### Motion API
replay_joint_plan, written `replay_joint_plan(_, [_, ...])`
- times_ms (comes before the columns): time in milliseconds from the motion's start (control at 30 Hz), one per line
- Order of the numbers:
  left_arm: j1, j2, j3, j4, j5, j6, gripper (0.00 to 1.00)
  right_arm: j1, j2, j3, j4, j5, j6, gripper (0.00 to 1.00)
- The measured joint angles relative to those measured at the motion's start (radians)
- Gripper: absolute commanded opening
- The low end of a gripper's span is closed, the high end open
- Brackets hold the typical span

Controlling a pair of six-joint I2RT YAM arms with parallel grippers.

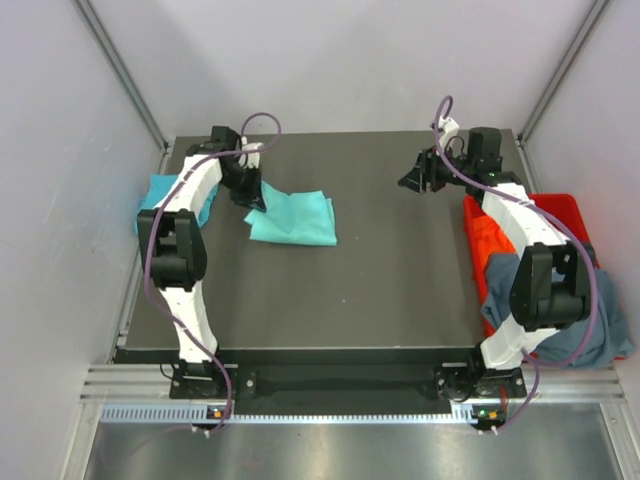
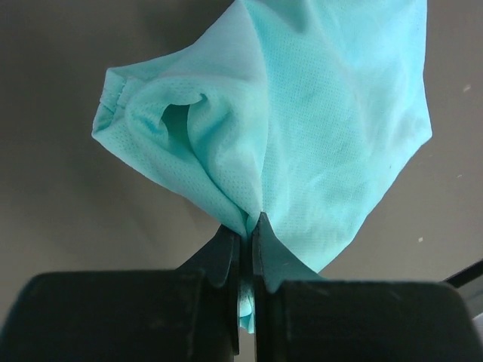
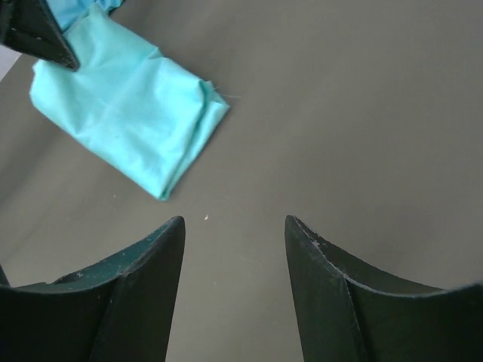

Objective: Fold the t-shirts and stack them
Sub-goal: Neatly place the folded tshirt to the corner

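The left claw (image 2: pixel 245 222) is pressed together on a bunched corner of the mint shirt (image 1: pixel 295 218), with cloth squeezed between its two tips and a sliver poking out behind them. From that pinch the shirt fans away from the claw toward the middle of the table (image 1: pixel 350 310). The held corner is the far-left one, and the rest lies as a flat folded packet near the far edge, left of centre. Its longer side runs roughly left to right, a little askew to that edge. On the other side of the claw, just beside it at the table's left edge and partly under the left arm, lies the blue shirt (image 1: pixel 165 192). The mint packet and that shirt therefore sit on opposite sides of the grip, both close, and any carry onto the blue one would go leftward, across the short way. The left arm is plainly the nearer one. The right claw (image 3: pixel 234 222) hangs with its tips apart and nothing between them over bare table near the far-right corner, well apart from the mint shirt. The grey shirt (image 1: pixel 590 330) is draped over the near end of the crate (image 1: pixel 560 205) at the right edge, beside the right arm, and looks unfolded.
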Motion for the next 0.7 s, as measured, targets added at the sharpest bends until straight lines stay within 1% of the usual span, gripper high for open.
replay_joint_plan(167, [0.06, -0.06, 0.023, -0.084, -0.119, 0.078, 0.0, 0.0, -0.002, -0.026, 0.011, 0.004, -0.001, 0.56])
replay_joint_plan(267, [0.11, -0.096, 0.05, -0.096, -0.196, 0.115, 0.0, 0.0, -0.002, -0.04, 0.013, 0.003, 0.001, 0.56])
replay_joint_plan(467, [0.189, -0.136, 0.066, -0.079, -0.328, 0.173, 0.0, 0.0, -0.002, -0.044, 0.027, 0.001, 0.009, 0.56])
replay_joint_plan(700, [0.204, -0.131, 0.066, -0.031, -0.47, 0.22, 0.0, 0.0, -0.002, -0.064, 0.04, -0.002, 0.011, 0.56])
